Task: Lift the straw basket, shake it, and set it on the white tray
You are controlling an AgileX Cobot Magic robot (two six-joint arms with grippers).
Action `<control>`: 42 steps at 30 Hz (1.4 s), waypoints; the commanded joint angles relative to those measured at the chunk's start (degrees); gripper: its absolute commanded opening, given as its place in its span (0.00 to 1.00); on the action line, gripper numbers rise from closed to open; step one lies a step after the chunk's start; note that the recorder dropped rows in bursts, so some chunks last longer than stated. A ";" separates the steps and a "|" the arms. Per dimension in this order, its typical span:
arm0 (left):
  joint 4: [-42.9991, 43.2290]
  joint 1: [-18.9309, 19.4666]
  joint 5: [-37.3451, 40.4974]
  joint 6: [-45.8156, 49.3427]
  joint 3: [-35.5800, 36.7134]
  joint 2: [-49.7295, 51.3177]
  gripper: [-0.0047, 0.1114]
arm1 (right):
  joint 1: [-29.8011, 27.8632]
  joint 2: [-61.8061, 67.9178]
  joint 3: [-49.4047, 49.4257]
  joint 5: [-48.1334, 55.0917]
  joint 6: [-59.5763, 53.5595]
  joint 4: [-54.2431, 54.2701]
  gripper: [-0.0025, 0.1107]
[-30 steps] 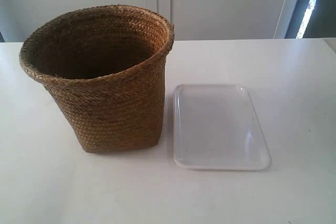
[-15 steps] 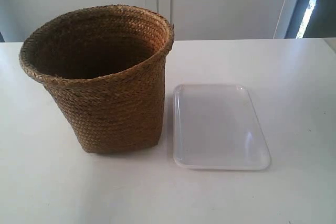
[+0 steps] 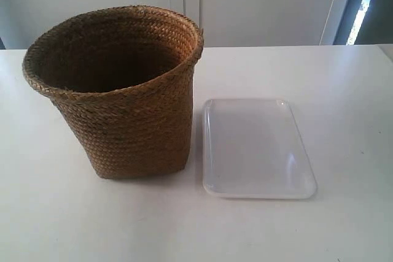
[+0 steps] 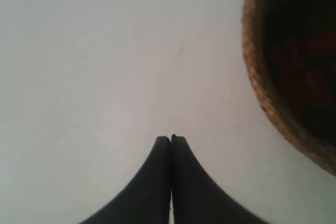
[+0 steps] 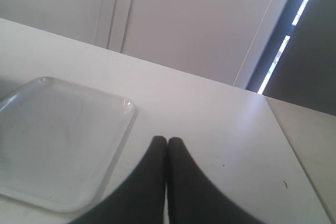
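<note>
The straw basket (image 3: 123, 102), brown and braided with a dark inside, stands upright on the white table. Beside it, touching nothing, the white tray (image 3: 255, 148) lies flat and bare. Neither arm shows in the exterior view. In the left wrist view my left gripper (image 4: 170, 139) is shut with nothing in it, over bare table, and the straw basket's rim (image 4: 262, 98) curves past at some distance. In the right wrist view my right gripper (image 5: 167, 140) is shut on nothing, held low over the table some way short of the white tray (image 5: 58, 140).
The white table (image 3: 319, 72) runs back to a pale wall with panel seams. Its corner and side edge (image 5: 273, 114) show in the right wrist view, with a dark gap and a bright strip beyond.
</note>
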 commanded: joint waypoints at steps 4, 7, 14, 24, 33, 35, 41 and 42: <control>-11.44 0.06 4.74 2.48 -2.42 5.03 0.21 | -0.27 -0.35 0.28 -0.41 0.29 -0.06 0.02; -13.48 0.06 4.04 2.48 -2.42 5.26 0.36 | -0.27 -0.35 0.28 -0.41 0.29 -0.06 0.02; -18.58 0.06 1.56 3.00 -2.42 7.43 0.52 | -0.27 -0.35 0.28 -0.41 0.29 -0.06 0.02; -20.31 0.06 -1.07 2.85 -2.42 12.51 0.52 | -0.27 -0.35 0.28 -0.41 0.29 -0.06 0.02; -19.86 0.06 0.64 2.98 -2.42 13.87 0.52 | -0.27 -0.35 0.28 -0.41 0.29 -0.06 0.02; -20.37 0.06 1.37 2.98 -2.42 13.87 0.52 | -0.27 -0.35 0.28 -0.41 0.29 -0.06 0.02; -20.00 0.06 1.55 2.98 -2.42 13.87 0.52 | -0.27 -0.35 0.28 -0.41 0.29 -0.06 0.02; -20.11 0.06 1.44 2.98 -2.42 13.87 0.52 | -0.27 -0.35 0.28 -0.41 0.29 -0.06 0.02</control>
